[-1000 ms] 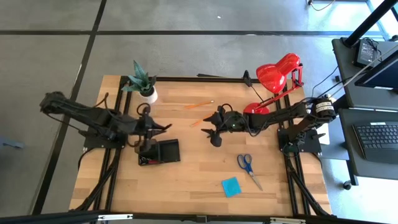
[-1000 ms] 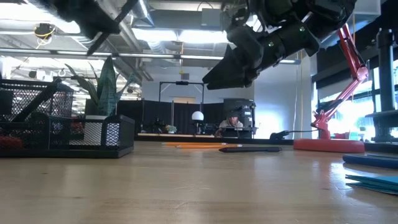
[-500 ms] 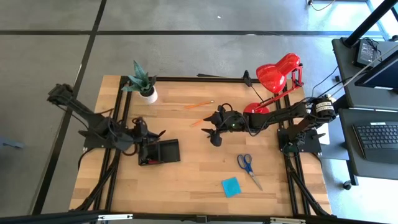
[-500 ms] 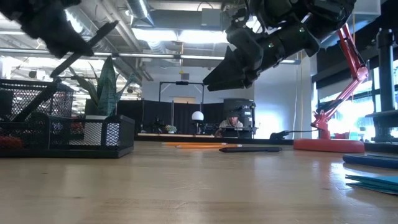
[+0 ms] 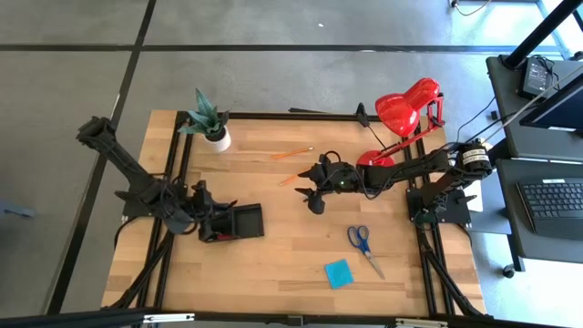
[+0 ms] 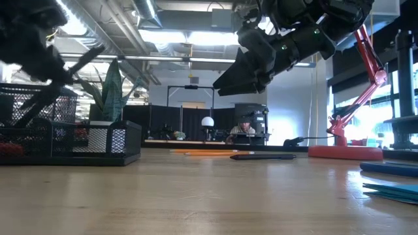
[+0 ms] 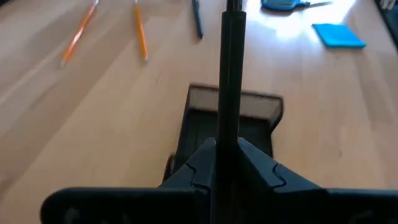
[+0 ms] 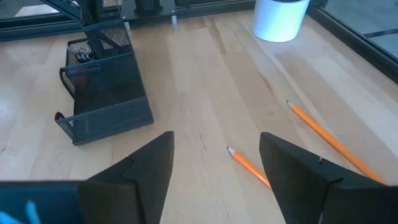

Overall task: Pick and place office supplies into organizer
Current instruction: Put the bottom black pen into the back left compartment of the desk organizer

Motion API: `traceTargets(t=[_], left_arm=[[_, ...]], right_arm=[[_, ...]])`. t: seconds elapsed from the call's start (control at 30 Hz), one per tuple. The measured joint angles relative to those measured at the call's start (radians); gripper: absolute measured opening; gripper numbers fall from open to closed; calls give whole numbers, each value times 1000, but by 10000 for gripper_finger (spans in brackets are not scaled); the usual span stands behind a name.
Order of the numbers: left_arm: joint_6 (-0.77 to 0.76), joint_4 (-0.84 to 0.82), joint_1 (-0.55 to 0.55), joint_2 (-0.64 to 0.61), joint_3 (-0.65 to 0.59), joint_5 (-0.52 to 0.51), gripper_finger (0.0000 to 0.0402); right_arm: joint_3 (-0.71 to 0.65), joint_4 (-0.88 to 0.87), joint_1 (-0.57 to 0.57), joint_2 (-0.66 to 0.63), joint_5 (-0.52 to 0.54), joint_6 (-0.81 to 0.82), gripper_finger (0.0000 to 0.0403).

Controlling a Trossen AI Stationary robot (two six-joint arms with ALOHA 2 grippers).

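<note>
Left gripper lowered onto organizer, clamping black pen

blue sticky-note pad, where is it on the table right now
In the high view the blue sticky-note pad lies flat on the table's right half near the front edge, just beside the blue-handled scissors and apart from the organizer on the left.
</note>
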Motion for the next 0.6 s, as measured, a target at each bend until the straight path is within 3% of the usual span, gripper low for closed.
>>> traceTargets(t=[0.23, 0.6], left_arm=[[-63, -2, -10, 1, -71, -15, 41], [-56, 16, -9, -1, -76, 14, 72]], right_arm=[[0, 0, 0, 0, 0, 0, 239], [0, 4, 0, 0, 0, 3, 239]])
